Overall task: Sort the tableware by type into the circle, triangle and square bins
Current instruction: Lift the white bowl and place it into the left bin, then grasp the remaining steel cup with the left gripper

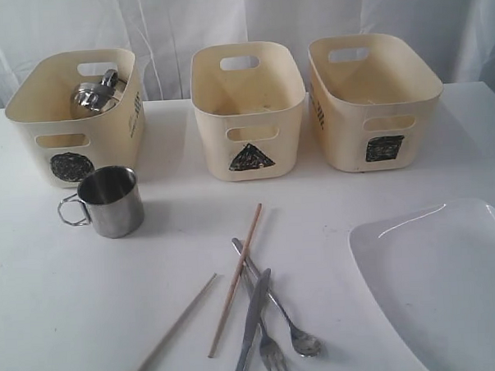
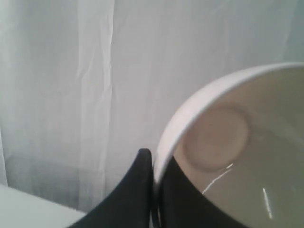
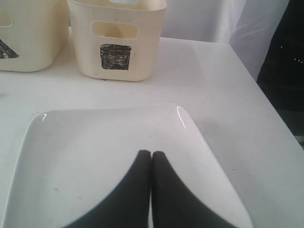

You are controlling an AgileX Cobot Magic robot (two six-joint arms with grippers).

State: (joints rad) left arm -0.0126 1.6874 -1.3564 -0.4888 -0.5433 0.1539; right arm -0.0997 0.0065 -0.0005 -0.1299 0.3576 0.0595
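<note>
While my left jaws pinch the bowl [image 2: 237, 156] by its rim against a curtain [image 2: 61, 95], my right jaws sit pressed together over the plate [image 3: 95, 142]. One mug [image 1: 110, 201] stands on the counter [image 1: 39, 310] before the circle bin [image 1: 31, 129]; a second mug [image 1: 94, 95] lies inside it.

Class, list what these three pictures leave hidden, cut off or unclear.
1. Exterior view: the wall of the circle bin hides most of the steel items inside.
2. Exterior view: frame edges cut off the plate; neither arm shows.
3. Left wrist view: the white bowl, held by the left gripper, runs off frame.
4. Right wrist view: whether the shut right gripper touches the plate is unclear.
</note>
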